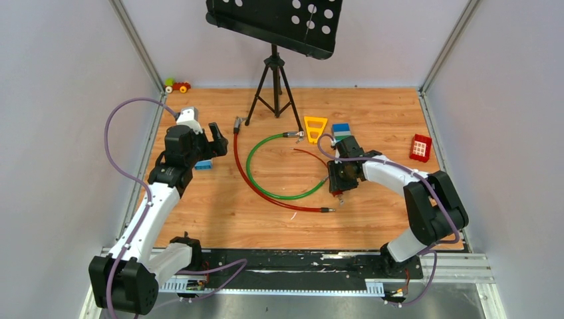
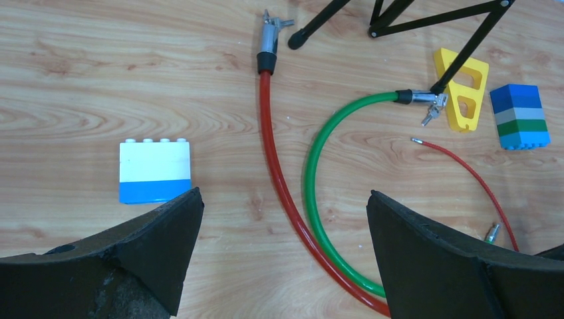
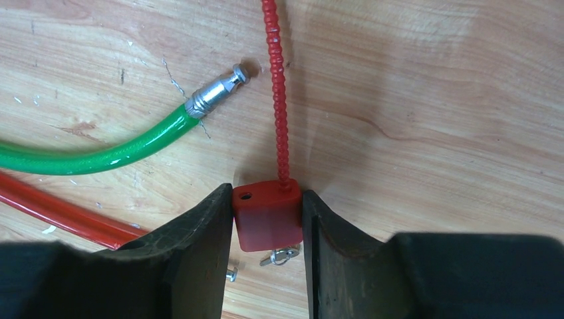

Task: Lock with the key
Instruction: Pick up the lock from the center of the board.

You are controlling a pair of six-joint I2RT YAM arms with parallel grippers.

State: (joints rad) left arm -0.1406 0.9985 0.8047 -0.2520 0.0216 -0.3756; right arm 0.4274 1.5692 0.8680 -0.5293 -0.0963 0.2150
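Metal, thin and silvery-grey, is glinting just below the small red padlock [image 3: 267, 216]: the key [image 3: 282, 256], tiny, with a small ring or loop at its head. It is sitting right against the padlock's lower face, in the narrow gap between the two black fingers [image 3: 199, 252]. Whether it is seated in the lock or only lying against it, I cannot tell. In the top view it is too small to make out.

The right gripper [image 3: 267, 199] is clamping the padlock by its two side faces, the fingers pressing on the red body with only the padlock's width between them. A thin red beaded cable [image 3: 278, 100] is running up from the padlock's top and away over the wooden table [image 3: 432, 100]. Near the padlock on the left, a green cable [image 3: 100, 156] is ending in a silvery metal plug [image 3: 214, 93], and a thicker red cable [image 3: 66, 216] is lying beyond it.

The left gripper [image 2: 284, 199] is hanging above the table with its fingers spread wide apart, holding nothing and touching nothing. A white and blue block [image 2: 154, 171] is lying just beside its left finger, while the green and thicker red cables are curving beneath the open gap.
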